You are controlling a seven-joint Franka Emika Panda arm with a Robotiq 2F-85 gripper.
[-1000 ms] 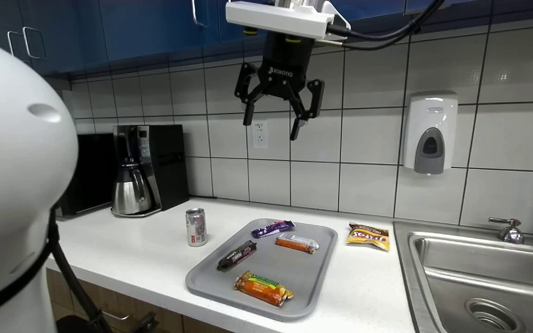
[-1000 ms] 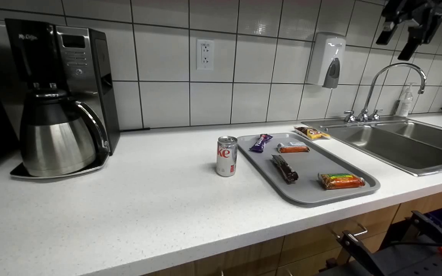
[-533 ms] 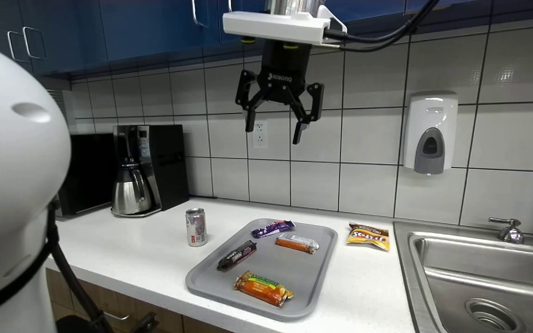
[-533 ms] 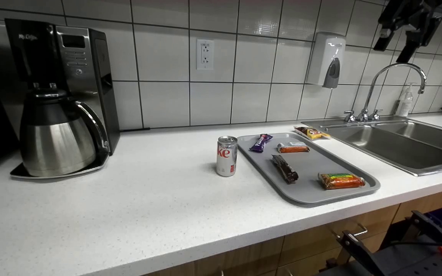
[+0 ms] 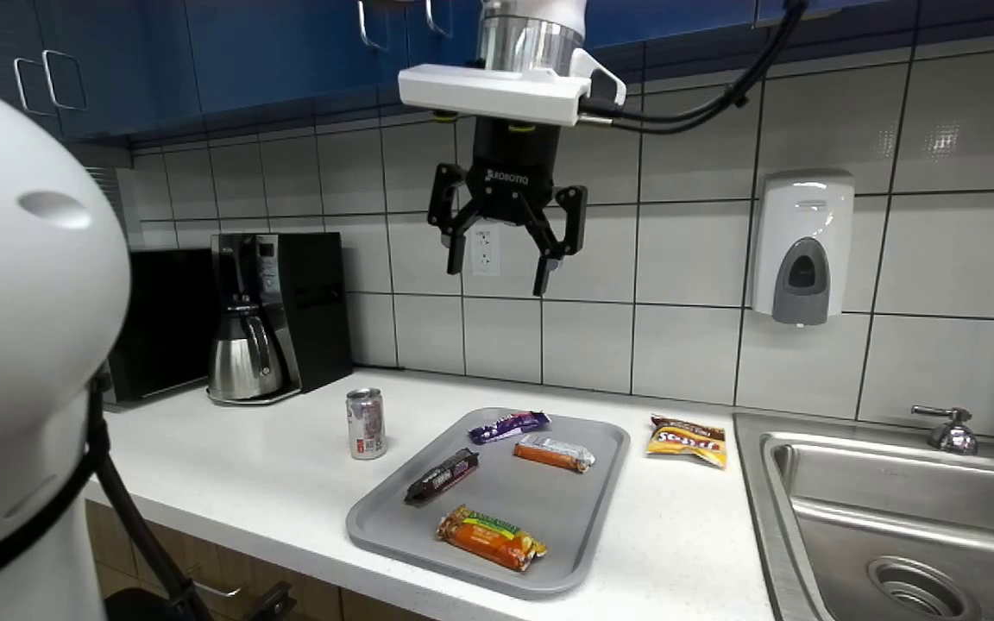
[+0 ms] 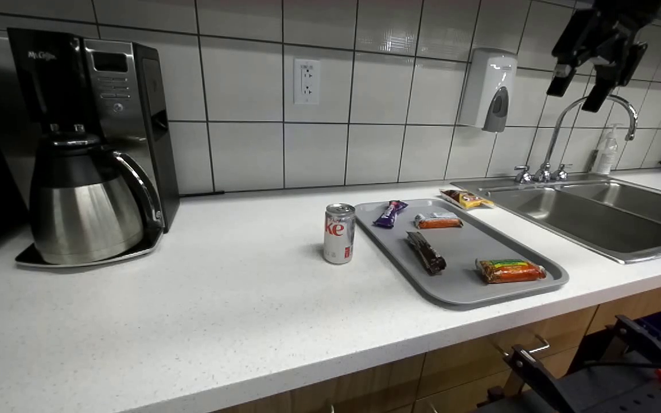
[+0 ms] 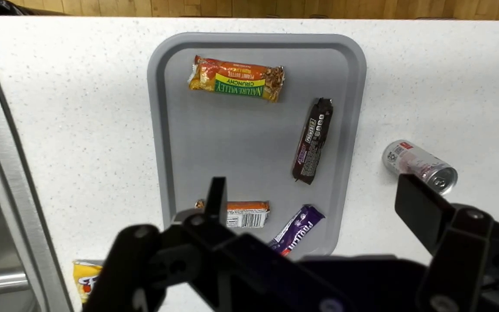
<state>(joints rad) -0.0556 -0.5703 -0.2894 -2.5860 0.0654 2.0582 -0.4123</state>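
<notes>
Black claw (image 5: pixel 497 283), upper centre, wide, empty, well above tray (image 5: pixel 544 500): we judge approach stage; next needs aligned lowering.

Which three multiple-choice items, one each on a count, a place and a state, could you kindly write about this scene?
1. How many snacks lie on the tray?
A) Two
B) Six
C) Four

2. Where does the can stand?
A) On the counter
B) On the tray
C) In the sink

3. How is the gripper?
A) Shut, empty
B) Open, empty
C) Shut on the can

1 C: the wrist view shows four wrappers there.
2 A: both exterior views show it upright beside the tray.
3 B: its jaws stand apart with nothing between them.
</notes>
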